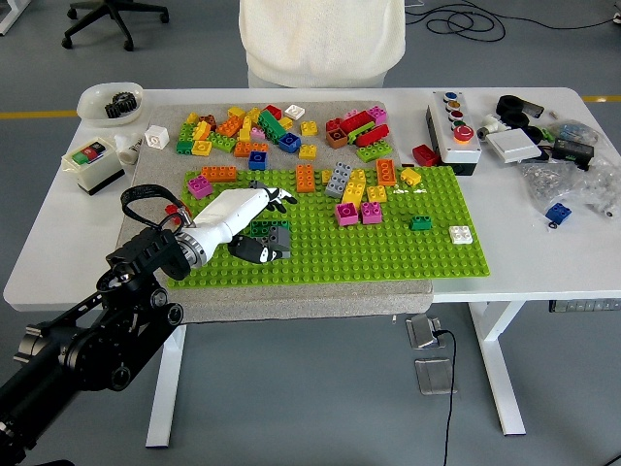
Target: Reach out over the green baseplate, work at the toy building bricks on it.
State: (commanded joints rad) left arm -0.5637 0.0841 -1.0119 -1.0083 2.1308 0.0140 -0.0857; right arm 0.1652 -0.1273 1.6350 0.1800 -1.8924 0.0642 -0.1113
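Note:
The green baseplate (388,248) lies on a grey mat at the table's middle. Orange (305,178), grey (339,179), yellow (355,186), pink (346,214), small green (420,222) and white (460,233) bricks stand on it. My left hand (264,228), white-shelled with dark fingertips, reaches over the plate's left part. Its fingers (279,201) arch over a dark green brick (262,228) joined to a grey brick (280,239), and the thumb (255,254) sits at their near side, with the hand still open. The right arm is out of sight.
Loose bricks (277,126) are heaped on the mat behind the plate. A button box (452,127) and bagged parts (572,180) sit to the right, a white bowl (110,100) and a small switch box (92,163) to the left. A white-covered chair stands at the far side.

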